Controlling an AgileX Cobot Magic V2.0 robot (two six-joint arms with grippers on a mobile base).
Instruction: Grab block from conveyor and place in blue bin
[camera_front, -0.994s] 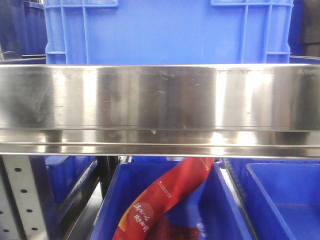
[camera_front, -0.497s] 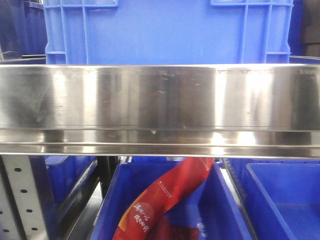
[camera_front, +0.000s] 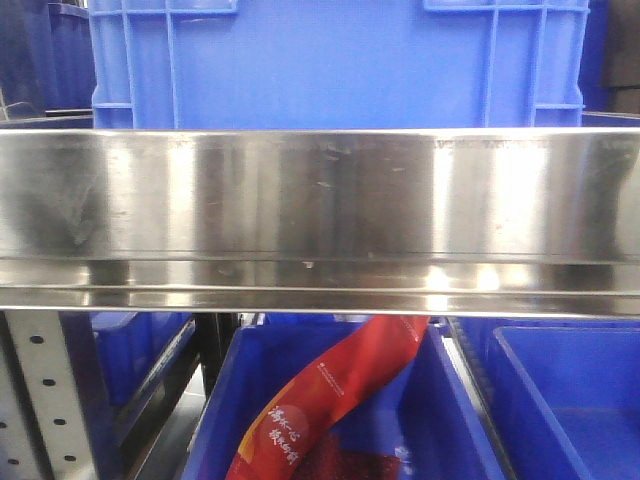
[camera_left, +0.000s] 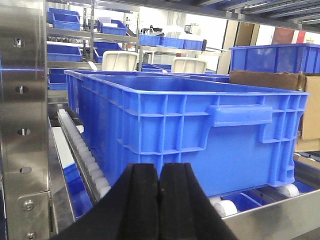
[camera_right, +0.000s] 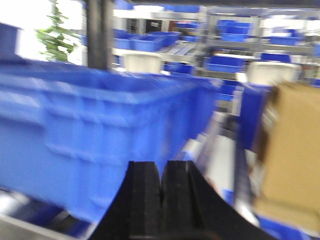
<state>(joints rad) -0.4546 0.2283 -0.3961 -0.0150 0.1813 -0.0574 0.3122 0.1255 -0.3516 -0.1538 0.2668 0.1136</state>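
Observation:
A large blue bin (camera_left: 200, 125) rests on white rollers and fills the left wrist view. My left gripper (camera_left: 160, 172) is shut with nothing between its black fingers, pointing at the bin's near wall. In the blurred right wrist view the same kind of blue bin (camera_right: 90, 135) stands to the left, and my right gripper (camera_right: 161, 172) is shut and empty in front of it. From the front I see the blue bin (camera_front: 335, 65) above a steel rail (camera_front: 320, 215). The block is out of view.
A cardboard box (camera_left: 305, 115) stands right of the bin, also seen as a box (camera_right: 292, 150) in the right wrist view. A steel upright (camera_left: 22, 115) stands at left. Below the rail, a lower blue crate (camera_front: 450, 420) holds a red packet (camera_front: 330, 400). Shelves of blue crates fill the background.
Nothing has visibly moved in the front view; only the reflections on the steel rail have shifted slightly.

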